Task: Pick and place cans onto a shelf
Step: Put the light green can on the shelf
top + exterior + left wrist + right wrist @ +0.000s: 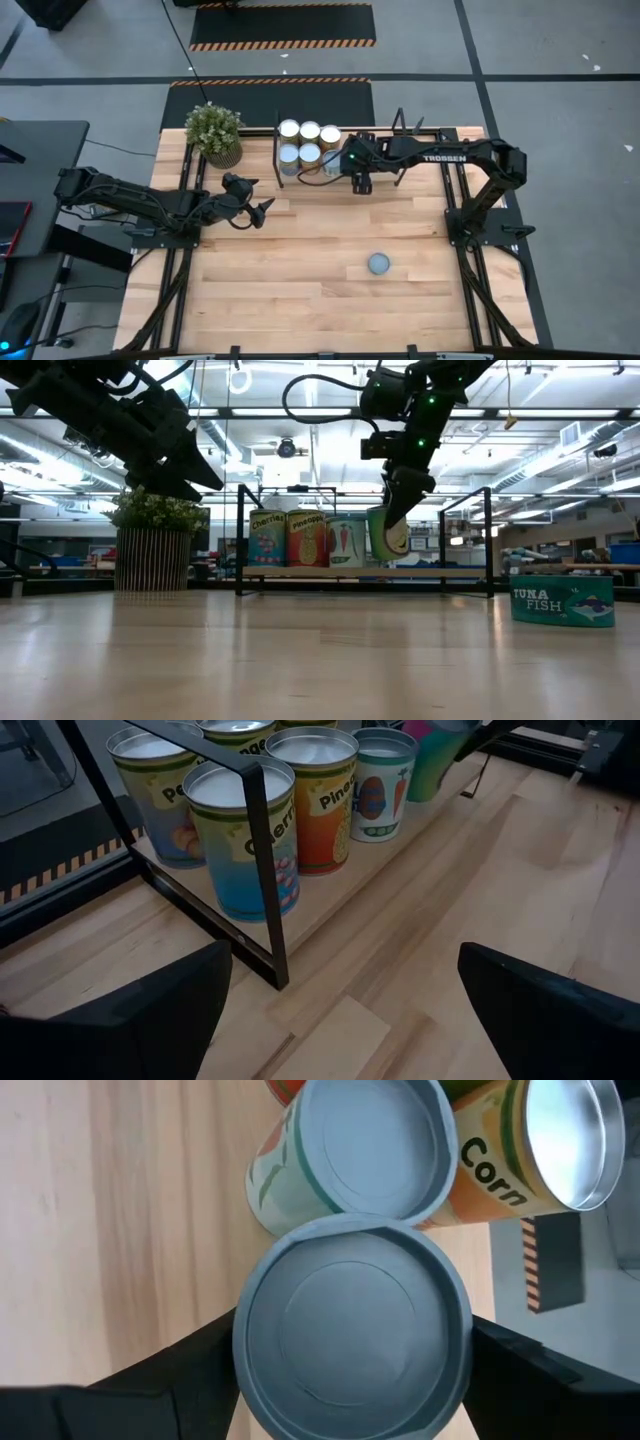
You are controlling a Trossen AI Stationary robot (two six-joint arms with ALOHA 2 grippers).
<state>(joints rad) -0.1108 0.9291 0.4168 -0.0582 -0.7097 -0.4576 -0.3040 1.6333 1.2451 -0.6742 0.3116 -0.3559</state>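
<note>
The shelf (430,572) stands at the table's far edge with several cans (300,140) upright on its board. My right gripper (357,176) is over the shelf, next to that group on the right, shut on a green-labelled can (385,535) with a grey-blue top (350,1330). Right beside the held can stands another can (370,1145). A low tuna can (379,263) rests on its base on the near right of the table. My left gripper (258,210) hangs open above the table, left of centre and in front of the shelf's left end frame (265,870), touching nothing. My right gripper pinches the can's side wall just below the top rim (242,1350) between its two fingers (170,1380), one on each side. The fingers slant down from above. The can hangs tilted over the shelf board; whether its bottom touches the board I cannot tell.
A potted plant (215,133) stands at the far left corner, left of the shelf. The shelf's black end frames (488,540) rise above the board. Bare wooden tabletop (300,270) stretches between the shelf and the near edge.
</note>
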